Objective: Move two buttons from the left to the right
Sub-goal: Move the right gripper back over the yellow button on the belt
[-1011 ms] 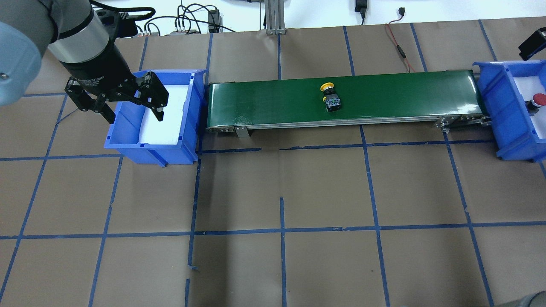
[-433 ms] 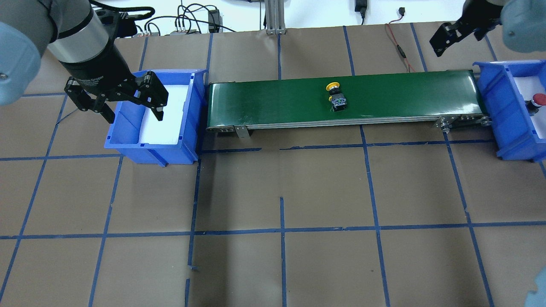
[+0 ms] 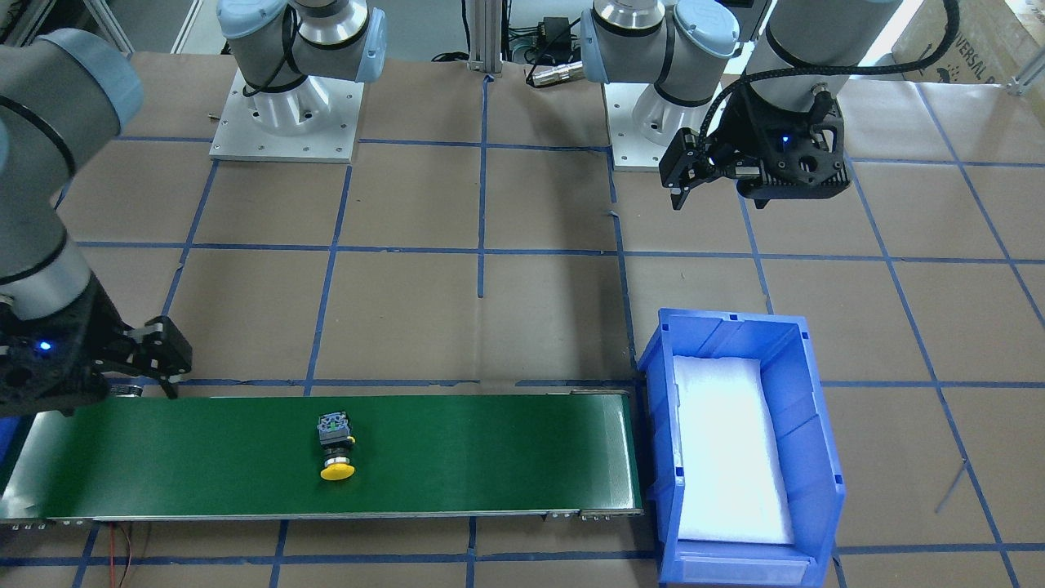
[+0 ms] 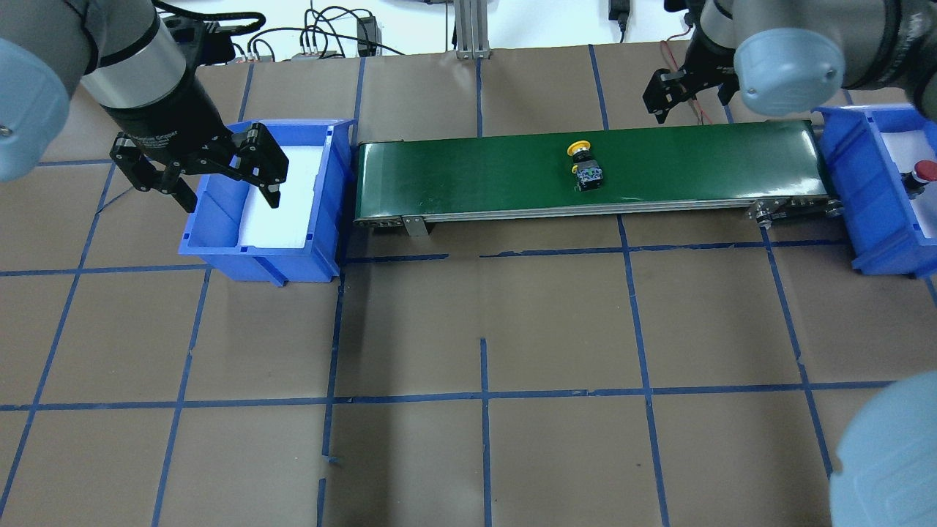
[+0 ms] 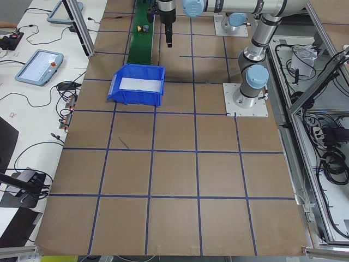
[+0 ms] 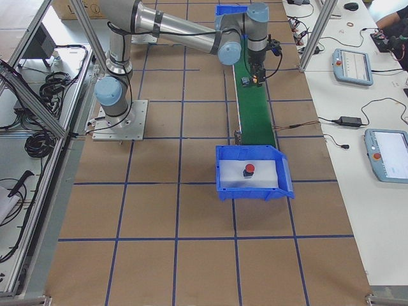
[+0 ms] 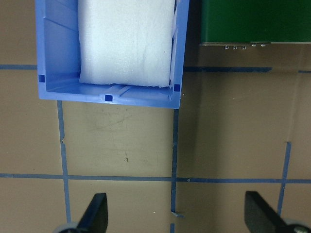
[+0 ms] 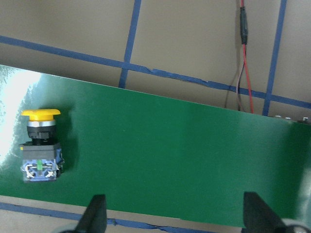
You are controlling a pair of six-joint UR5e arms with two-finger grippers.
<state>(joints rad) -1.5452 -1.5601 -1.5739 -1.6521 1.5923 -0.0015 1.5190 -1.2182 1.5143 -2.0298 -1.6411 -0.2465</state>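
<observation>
A yellow-capped button (image 4: 585, 167) lies on its side on the green conveyor belt (image 4: 468, 172), right of the middle; it also shows in the front view (image 3: 336, 445) and the right wrist view (image 8: 41, 145). A red-capped button (image 4: 924, 173) sits in the right blue bin (image 4: 849, 190). My left gripper (image 4: 230, 199) is open and empty over the table in front of the left blue bin (image 4: 326, 219), which holds only white foam. My right gripper (image 8: 175, 213) is open and empty, above the belt, to the right of the yellow button.
A red wire (image 4: 684, 80) lies on the table behind the belt's right end. Cables and a metal post (image 4: 468, 29) stand at the back edge. Brown paper with blue tape lines covers the table (image 4: 483, 329).
My right arm has swung in from the right edge to the belt's right side. The yellow button has travelled a little to the right on the belt. The left arm is still.
</observation>
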